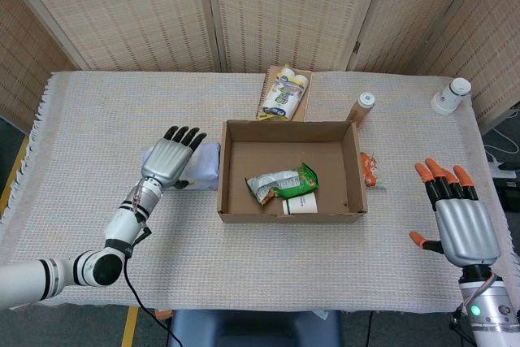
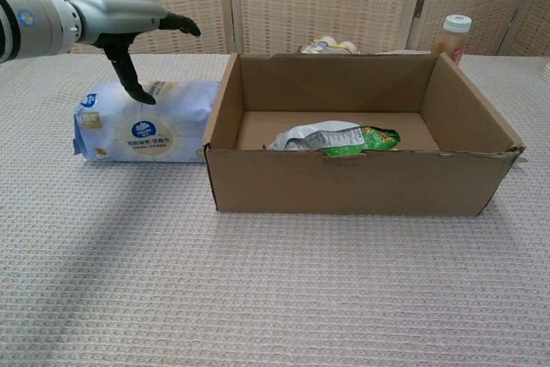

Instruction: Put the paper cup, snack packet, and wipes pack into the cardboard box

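Note:
The green snack packet (image 1: pixel 282 183) (image 2: pixel 337 137) lies flat on the floor of the cardboard box (image 1: pixel 288 215) (image 2: pixel 361 182). A white paper cup (image 1: pixel 299 203) lies on its side in the box, against the near wall. The pale blue wipes pack (image 1: pixel 205 161) (image 2: pixel 144 122) rests on the cloth just left of the box. My left hand (image 1: pixel 169 158) (image 2: pixel 120 27) hovers open above the pack, fingers spread, holding nothing. My right hand (image 1: pixel 461 221) is open over the cloth at the far right, well away from the box.
Behind the box lies a flat card with a yellow-capped packet (image 1: pixel 284 93). A brown bottle with a white cap (image 1: pixel 362 108) (image 2: pixel 449 36) stands behind the right corner. A small orange item (image 1: pixel 370 170) lies right of the box, and another white cup (image 1: pixel 450 96) sits at the far right.

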